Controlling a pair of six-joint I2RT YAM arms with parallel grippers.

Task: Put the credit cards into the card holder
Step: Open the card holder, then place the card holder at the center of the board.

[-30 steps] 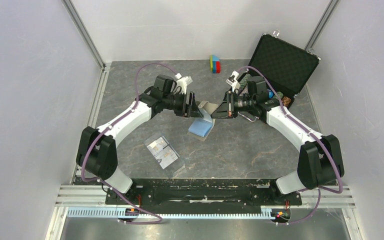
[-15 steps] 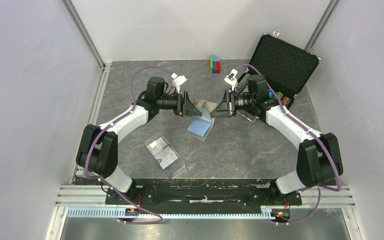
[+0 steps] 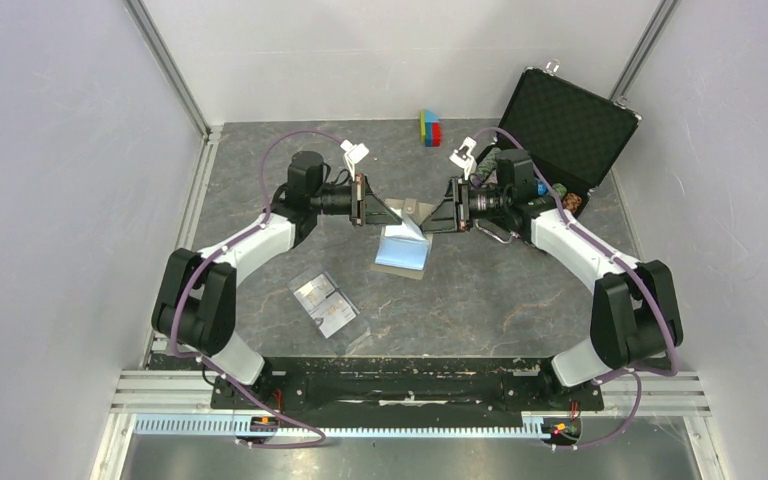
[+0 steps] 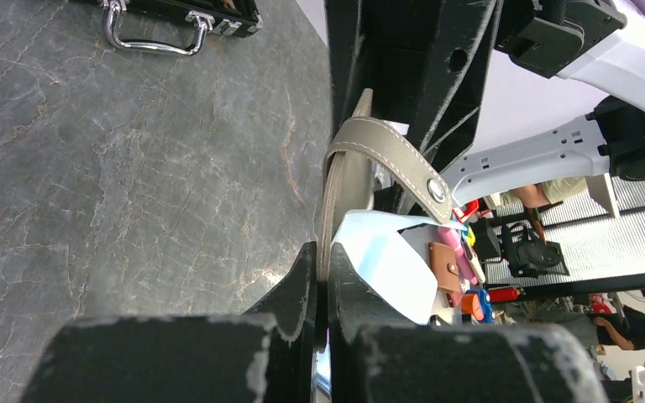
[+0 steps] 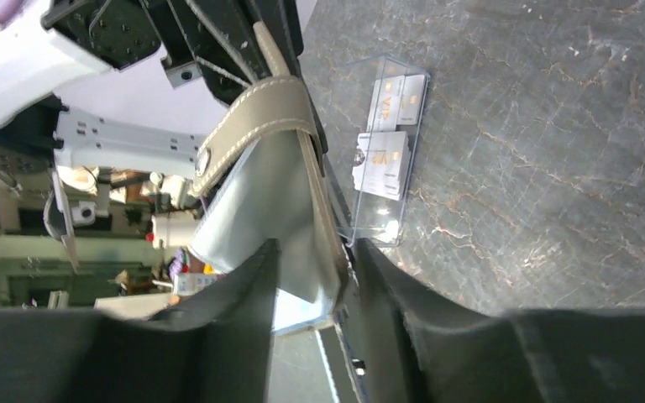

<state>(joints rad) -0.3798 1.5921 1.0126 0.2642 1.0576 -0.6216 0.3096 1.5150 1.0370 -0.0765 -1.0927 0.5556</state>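
The card holder (image 3: 404,247) hangs above the table between my two grippers, its light blue lining facing up. My left gripper (image 3: 376,213) is shut on the edge of its taupe cover (image 4: 342,180), and the snap tab (image 4: 396,159) curls over to the right. My right gripper (image 3: 439,216) stands open around the opposite edge of the card holder (image 5: 273,189), its fingers (image 5: 252,277) apart from the cover. The credit cards (image 3: 324,302) lie inside a clear plastic case on the table near the left arm. They also show as pale cards (image 5: 389,138) in the right wrist view.
An open black briefcase (image 3: 564,128) stands at the back right, its handle (image 4: 149,37) in the left wrist view. A small coloured block (image 3: 430,127) sits at the back centre. The clear case (image 3: 345,322) lies front left of the holder.
My left gripper has moved up and shut on the card holder's cover. My right gripper, shut on it before, has opened. The holder now sits flatter and a little higher.
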